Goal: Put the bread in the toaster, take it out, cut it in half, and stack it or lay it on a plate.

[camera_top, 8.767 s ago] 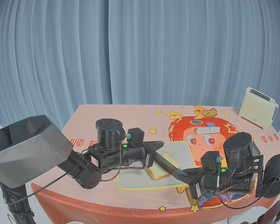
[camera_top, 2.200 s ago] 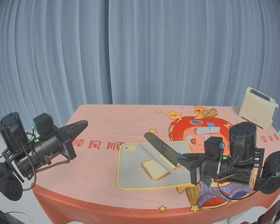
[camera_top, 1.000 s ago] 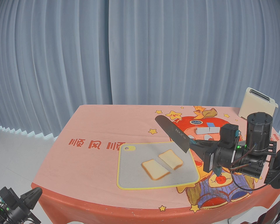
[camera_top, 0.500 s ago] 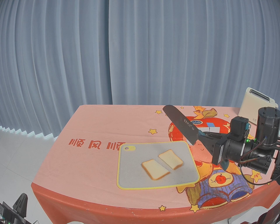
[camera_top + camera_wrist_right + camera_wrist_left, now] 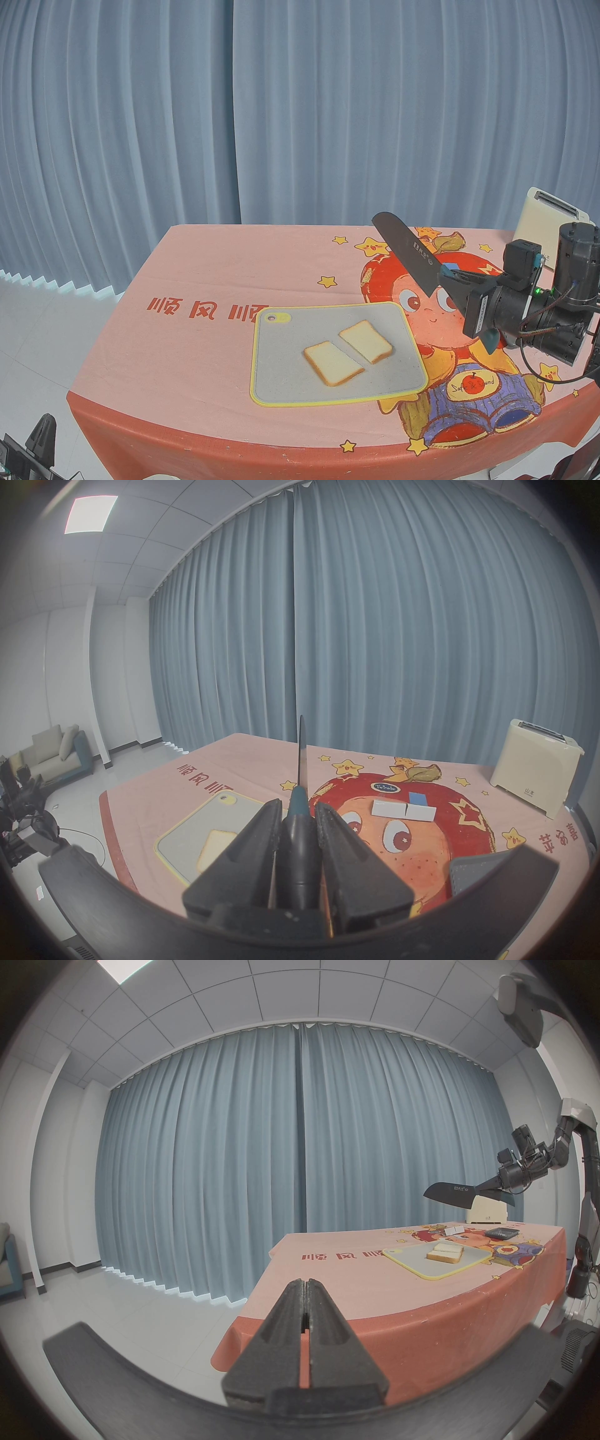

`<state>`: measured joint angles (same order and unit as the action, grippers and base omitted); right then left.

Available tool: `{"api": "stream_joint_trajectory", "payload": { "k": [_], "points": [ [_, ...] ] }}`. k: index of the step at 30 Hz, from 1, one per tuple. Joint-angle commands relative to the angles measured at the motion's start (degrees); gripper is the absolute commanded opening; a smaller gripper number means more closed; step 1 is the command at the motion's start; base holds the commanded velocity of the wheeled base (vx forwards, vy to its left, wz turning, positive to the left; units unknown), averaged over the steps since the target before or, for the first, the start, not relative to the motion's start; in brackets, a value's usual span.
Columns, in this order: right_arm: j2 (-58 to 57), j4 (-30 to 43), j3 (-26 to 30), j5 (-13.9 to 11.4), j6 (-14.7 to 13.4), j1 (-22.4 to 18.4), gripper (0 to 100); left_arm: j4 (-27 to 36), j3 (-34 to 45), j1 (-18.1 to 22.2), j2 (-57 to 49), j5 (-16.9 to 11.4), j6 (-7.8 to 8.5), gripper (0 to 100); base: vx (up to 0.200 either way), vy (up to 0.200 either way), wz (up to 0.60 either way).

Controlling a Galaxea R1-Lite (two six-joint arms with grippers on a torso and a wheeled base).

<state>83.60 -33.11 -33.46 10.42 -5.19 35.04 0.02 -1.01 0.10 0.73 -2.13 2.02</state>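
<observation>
The right gripper (image 5: 458,286) was clamped on the knife (image 5: 409,250), blade raised, with the bread halves (image 5: 333,362) lying on the cutting board (image 5: 281,375) down to its left, far from the closed left gripper (image 5: 305,1310).

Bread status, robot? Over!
Right gripper shut on knife, held over table. Left gripper shut, empty. Bread in two halves on cutting board. Knife clear of it.

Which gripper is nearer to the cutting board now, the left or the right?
Right. The right gripper, shut on the knife, hangs above the table to the right of the cutting board. The left gripper is low, off the table's front left corner.
</observation>
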Motion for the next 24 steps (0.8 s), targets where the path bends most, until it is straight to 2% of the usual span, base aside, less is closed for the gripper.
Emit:
{"api": "stream_joint_trajectory", "payload": {
  "k": [1,24],
  "points": [
    [0.0,0.0,-0.2,-0.1,0.0,-1.3,0,0.1,0.9,0.1,-0.7,0.2,-0.71,0,0.0,0.0,0.0],
    [0.8,0.0,-0.6,-0.1,0.0,-8.2,0,0.1,0.9,0.1,-0.7,0.2,-0.79,0,0.0,0.0,0.0]
  ]
}}
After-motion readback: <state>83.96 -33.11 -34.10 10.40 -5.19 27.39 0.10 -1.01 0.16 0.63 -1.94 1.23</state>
